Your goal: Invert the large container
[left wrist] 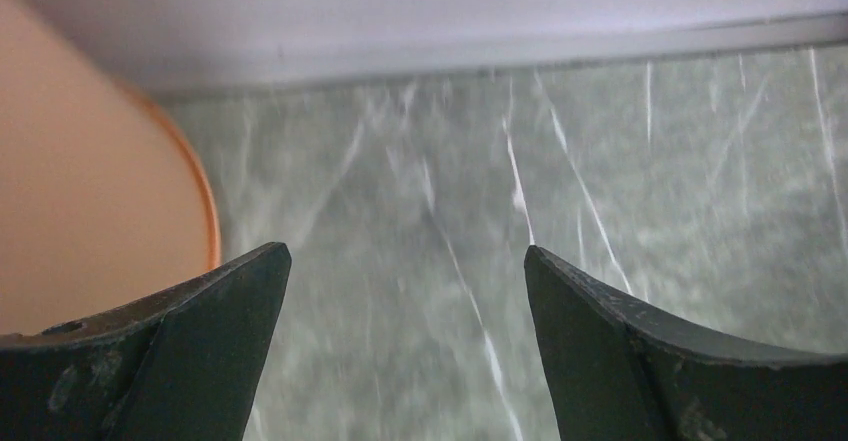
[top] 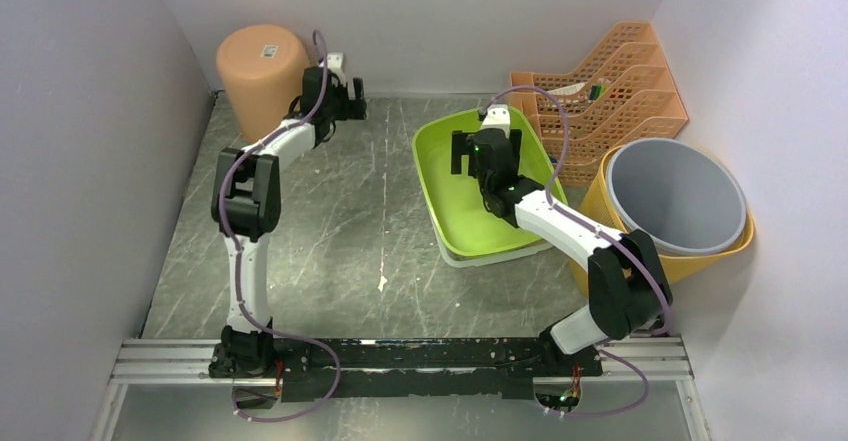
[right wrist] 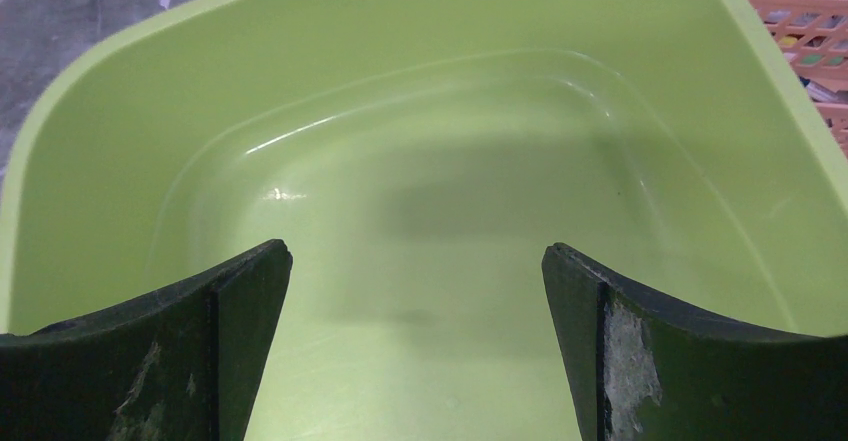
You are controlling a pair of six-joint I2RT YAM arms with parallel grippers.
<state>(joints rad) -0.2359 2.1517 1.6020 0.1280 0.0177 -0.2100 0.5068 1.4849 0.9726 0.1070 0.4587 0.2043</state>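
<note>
Nearest to the top camera is the black rail (top: 400,356) where both arm bases are fixed, at the near edge of the grey marble-pattern table (top: 330,231). From there the left arm reaches to the far left corner. The left gripper (top: 343,91) is released: in its wrist view the left gripper (left wrist: 407,256) has its two fingers wide apart, and only the table surface shows between them. Just beside it, on its left, stands the large container (top: 262,71), peach in colour. Its closed base with a small sticker faces up, and its rim lies on the table near the back wall, so it is upside down. In the left wrist view its wall (left wrist: 90,191) fills the left side.

The right gripper (top: 487,156) hangs over the green basin (top: 445,161), also released and holding nothing (right wrist: 417,251). Behind the basin stands an orange file rack (top: 620,91). To the right, a grey bucket (top: 680,196) sits inside a yellow bucket (top: 700,251).
</note>
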